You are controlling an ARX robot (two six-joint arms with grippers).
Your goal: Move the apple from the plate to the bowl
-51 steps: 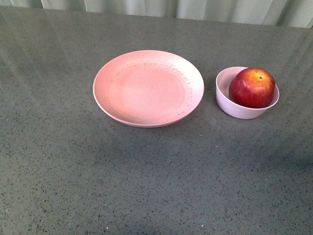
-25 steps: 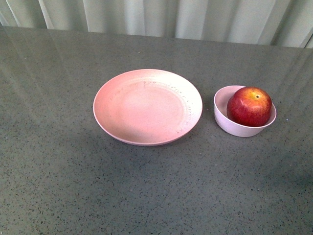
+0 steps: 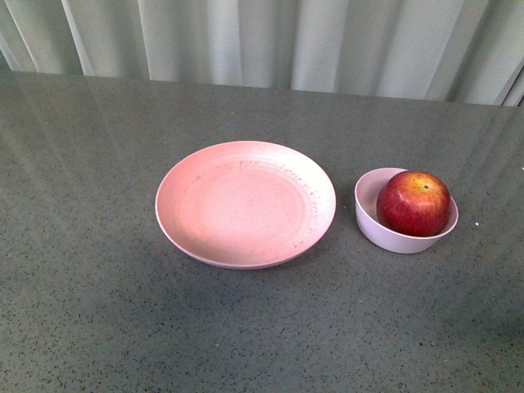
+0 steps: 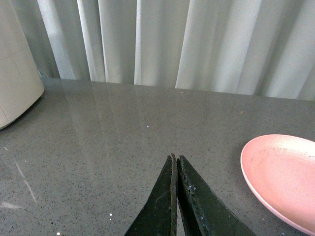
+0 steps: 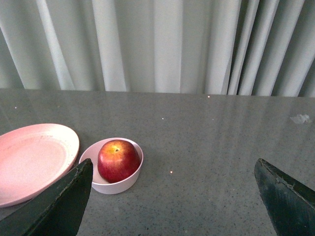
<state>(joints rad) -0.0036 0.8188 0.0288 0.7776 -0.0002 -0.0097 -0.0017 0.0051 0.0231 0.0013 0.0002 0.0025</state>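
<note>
The dark red apple (image 3: 413, 203) sits inside the small pale bowl (image 3: 370, 221), to the right of the wide pink plate (image 3: 246, 203), which is bare. Neither arm shows in the front view. In the right wrist view the apple (image 5: 118, 161) rests in the bowl (image 5: 89, 154) beside the plate (image 5: 34, 160); my right gripper (image 5: 173, 169) is open and empty, back from the bowl. In the left wrist view my left gripper (image 4: 175, 157) is shut and empty above the table, with the plate's rim (image 4: 256, 172) off to one side.
A grey speckled table (image 3: 98, 311) carries the plate and bowl. Pale curtains (image 3: 270, 41) hang behind its far edge. A beige object (image 4: 15, 73) stands at the table's edge in the left wrist view.
The plate, bowl and apple sit lower in the front view than before and more curtain shows at the top. The apple stays in the bowl.
</note>
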